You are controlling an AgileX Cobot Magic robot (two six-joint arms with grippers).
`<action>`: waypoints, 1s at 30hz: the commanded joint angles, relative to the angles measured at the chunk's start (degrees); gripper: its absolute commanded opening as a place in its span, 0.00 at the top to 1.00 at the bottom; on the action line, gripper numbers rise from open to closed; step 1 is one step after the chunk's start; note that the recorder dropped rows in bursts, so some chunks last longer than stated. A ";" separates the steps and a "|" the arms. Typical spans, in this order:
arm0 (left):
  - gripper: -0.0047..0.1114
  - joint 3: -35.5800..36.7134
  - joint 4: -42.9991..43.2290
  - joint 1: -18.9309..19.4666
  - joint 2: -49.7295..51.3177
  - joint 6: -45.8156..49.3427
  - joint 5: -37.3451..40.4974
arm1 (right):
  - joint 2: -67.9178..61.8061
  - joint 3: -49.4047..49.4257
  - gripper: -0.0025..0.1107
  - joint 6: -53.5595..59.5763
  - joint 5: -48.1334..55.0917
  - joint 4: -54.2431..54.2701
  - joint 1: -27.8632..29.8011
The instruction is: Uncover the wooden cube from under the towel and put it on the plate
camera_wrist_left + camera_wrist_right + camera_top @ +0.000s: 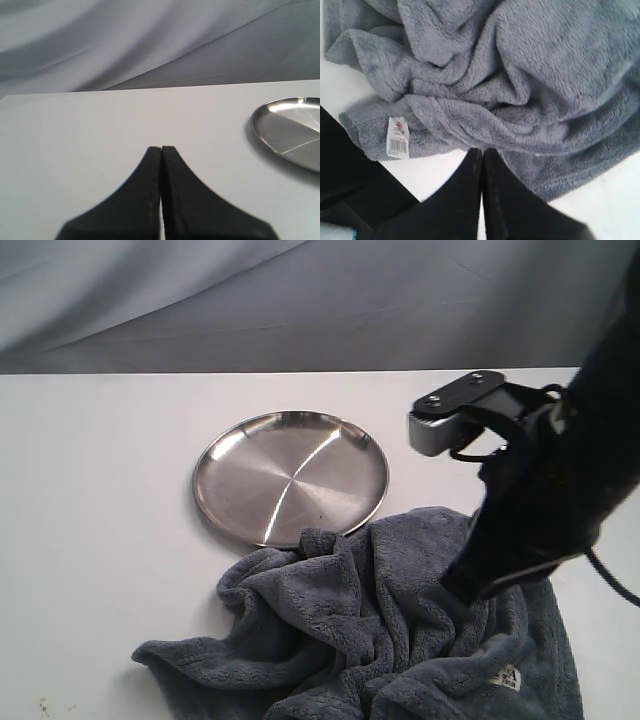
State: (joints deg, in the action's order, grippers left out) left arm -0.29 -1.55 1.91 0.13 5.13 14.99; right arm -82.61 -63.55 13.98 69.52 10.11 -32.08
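Note:
The blue-grey towel (pixel 390 630) lies crumpled on the white table, one fold lapping the near rim of the steel plate (pixel 290 478). No wooden cube shows in any view. My right gripper (pixel 481 150) is shut, its tips hovering at an edge of the towel (pixel 510 90) with nothing visibly between them. In the exterior view the right gripper (pixel 468 585) hangs over the towel's right part. Over bare table my left gripper (pixel 161 148) is shut and empty, with the plate (pixel 292 130) off to one side. The left arm is out of the exterior view.
A white label (pixel 398 137) is sewn at the towel's hem, and the label (pixel 507 677) also shows near the bottom right. A grey cloth backdrop (pixel 300 300) hangs behind the table. The black right arm (pixel 560 470) fills the right side.

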 commanded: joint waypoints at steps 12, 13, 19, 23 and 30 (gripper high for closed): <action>0.96 0.29 -0.48 0.10 -0.13 0.06 -0.12 | -27.68 -33.14 0.98 -10.25 0.45 -12.33 -7.31; 0.96 0.29 -0.48 0.10 -0.13 0.06 -0.12 | -27.81 -33.27 0.98 -10.33 0.45 -12.21 -6.16; 0.96 0.29 -0.48 0.10 -0.13 0.06 -0.12 | -27.81 -32.91 0.98 -9.10 0.45 -10.11 0.89; 0.96 0.29 -0.48 0.10 -0.13 0.06 -0.12 | -27.65 -32.25 0.98 -7.06 0.45 -10.11 5.34; 0.96 0.29 -0.48 0.10 -0.13 0.06 -0.12 | -23.74 -22.63 0.98 -5.25 0.45 -10.11 10.28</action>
State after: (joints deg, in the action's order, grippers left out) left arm -0.29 -1.55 1.91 0.13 5.13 14.99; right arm -109.04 -89.56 7.57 69.77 0.00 -23.17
